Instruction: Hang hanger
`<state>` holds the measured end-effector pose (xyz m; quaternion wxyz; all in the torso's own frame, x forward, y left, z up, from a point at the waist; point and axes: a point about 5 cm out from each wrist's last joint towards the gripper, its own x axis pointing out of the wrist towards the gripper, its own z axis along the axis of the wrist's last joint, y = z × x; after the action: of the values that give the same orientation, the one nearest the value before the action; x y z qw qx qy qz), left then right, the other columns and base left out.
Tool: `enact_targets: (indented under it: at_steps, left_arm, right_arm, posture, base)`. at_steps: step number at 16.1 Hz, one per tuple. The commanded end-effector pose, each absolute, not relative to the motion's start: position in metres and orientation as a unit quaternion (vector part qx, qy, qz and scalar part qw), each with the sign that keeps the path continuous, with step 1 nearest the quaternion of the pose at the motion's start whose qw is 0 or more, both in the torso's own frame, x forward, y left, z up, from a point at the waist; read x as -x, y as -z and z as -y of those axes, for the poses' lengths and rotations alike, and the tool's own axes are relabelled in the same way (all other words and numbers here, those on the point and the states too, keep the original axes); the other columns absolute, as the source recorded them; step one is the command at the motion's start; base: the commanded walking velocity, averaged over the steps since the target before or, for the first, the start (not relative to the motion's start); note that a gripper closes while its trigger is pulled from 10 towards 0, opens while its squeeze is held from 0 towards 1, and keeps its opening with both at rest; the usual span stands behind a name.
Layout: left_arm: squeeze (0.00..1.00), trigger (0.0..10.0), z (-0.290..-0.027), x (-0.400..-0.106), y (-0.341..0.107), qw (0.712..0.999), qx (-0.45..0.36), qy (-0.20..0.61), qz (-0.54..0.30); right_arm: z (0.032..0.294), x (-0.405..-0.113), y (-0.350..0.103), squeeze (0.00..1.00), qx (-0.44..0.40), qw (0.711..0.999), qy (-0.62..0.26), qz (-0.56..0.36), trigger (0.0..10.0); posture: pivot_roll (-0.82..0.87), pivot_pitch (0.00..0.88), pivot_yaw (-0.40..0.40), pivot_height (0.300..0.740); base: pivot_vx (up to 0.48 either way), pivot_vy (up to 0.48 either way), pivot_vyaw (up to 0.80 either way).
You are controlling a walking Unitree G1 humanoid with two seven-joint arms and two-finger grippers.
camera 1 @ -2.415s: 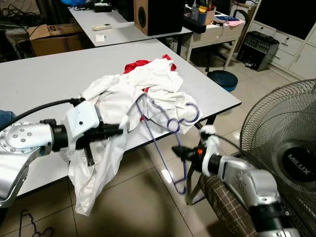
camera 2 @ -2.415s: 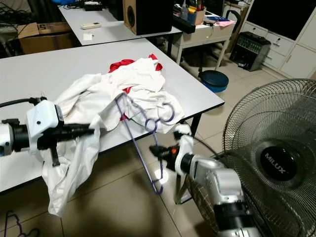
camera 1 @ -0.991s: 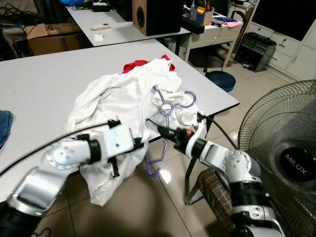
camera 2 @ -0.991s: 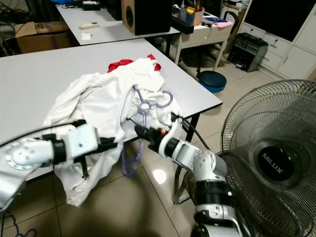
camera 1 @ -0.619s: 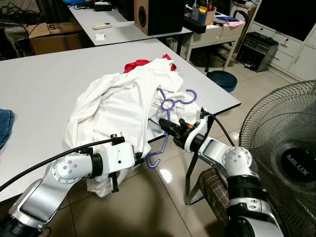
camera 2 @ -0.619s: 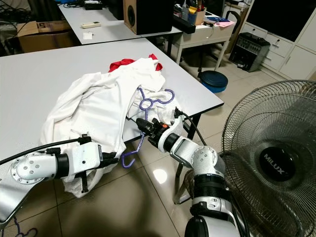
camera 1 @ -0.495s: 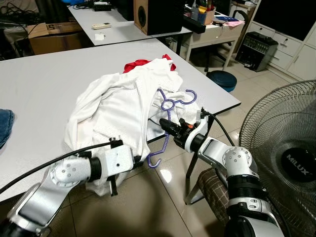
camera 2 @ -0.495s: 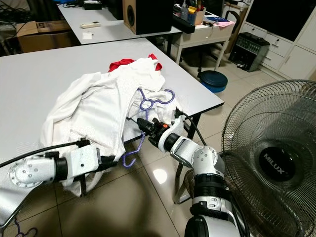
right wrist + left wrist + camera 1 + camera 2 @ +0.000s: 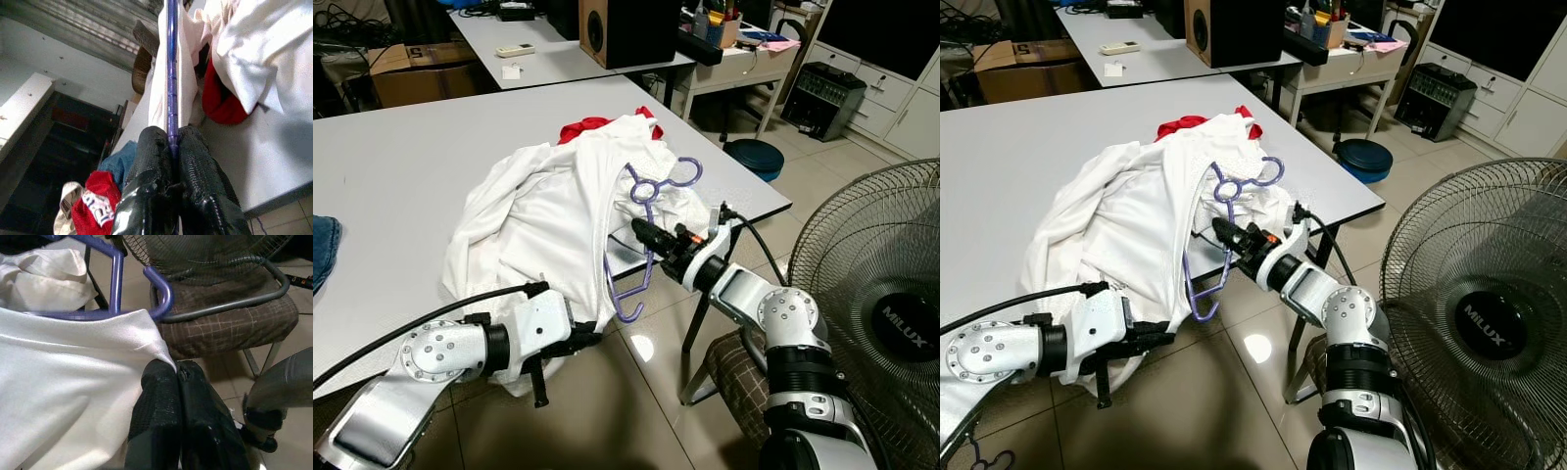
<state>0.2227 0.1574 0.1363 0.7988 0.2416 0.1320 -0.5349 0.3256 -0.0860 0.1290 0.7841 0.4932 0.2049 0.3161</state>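
A purple plastic hanger (image 9: 646, 201) stands tilted against the white garment (image 9: 538, 215) heaped on the grey table (image 9: 401, 147), hooks up, its lower end (image 9: 626, 311) past the table's front edge. My right gripper (image 9: 642, 233) is shut on the hanger's bar (image 9: 171, 68), at the table's near right corner. My left gripper (image 9: 589, 339) is below the table edge, shut on the white garment's hem (image 9: 146, 333), which drapes over the hanger's lower bar (image 9: 116, 279). A red garment (image 9: 582, 128) peeks from under the white one.
A large standing fan (image 9: 891, 294) is close on the right. A chair with a plaid cushion (image 9: 744, 392) stands beside the table leg under my right arm. Blue denim (image 9: 318, 250) lies at the table's left edge. A second table with a speaker (image 9: 626, 29) stands behind.
My right gripper has swung the hanger up from below the table edge to against the white garment. My left gripper has pulled the garment's hem down toward me.
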Motion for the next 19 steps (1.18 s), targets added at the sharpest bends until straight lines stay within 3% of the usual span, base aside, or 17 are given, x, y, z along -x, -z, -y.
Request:
enact_targets:
  at_steps: [1,6,12,15,19]
  left_arm:
    - [0.0,0.0,-0.154,-0.22,-0.14,0.79,-0.232,0.551,-0.132]
    - [0.0,0.0,-0.157,-0.218,-0.145,0.801,-0.179,0.554,-0.137]
    - [0.0,0.0,-0.154,-0.223,-0.145,0.795,-0.211,0.553,-0.132]
    - [0.0,0.0,-0.141,-0.233,-0.151,0.791,-0.24,0.555,-0.091]
    - [0.0,0.0,-0.12,-0.234,-0.156,0.763,-0.253,0.592,-0.065]
  right_arm:
    - [0.096,-0.331,-0.142,0.0,-0.494,0.794,-0.315,-0.165,10.0]
    - [0.103,-0.335,-0.15,0.0,-0.517,0.792,-0.303,-0.114,10.0]
    - [0.096,-0.34,-0.148,0.0,-0.552,0.774,-0.284,-0.126,10.0]
    - [0.079,-0.34,-0.139,0.0,-0.514,0.792,-0.283,-0.171,10.0]
    - [0.073,-0.347,-0.124,0.0,-0.506,0.807,-0.23,-0.2,10.0]
  posture:
    - [0.02,0.0,-0.065,0.74]
    - [0.02,0.0,-0.068,0.74]
    - [0.02,0.0,-0.063,0.74]
    - [0.02,0.0,-0.068,0.74]
    - [0.03,0.0,-0.064,0.74]
  base:
    - [0.0,0.0,0.0]
    - [0.0,0.0,0.0]
    - [0.0,0.0,0.0]
    - [0.0,0.0,0.0]
    - [0.0,0.0,0.0]
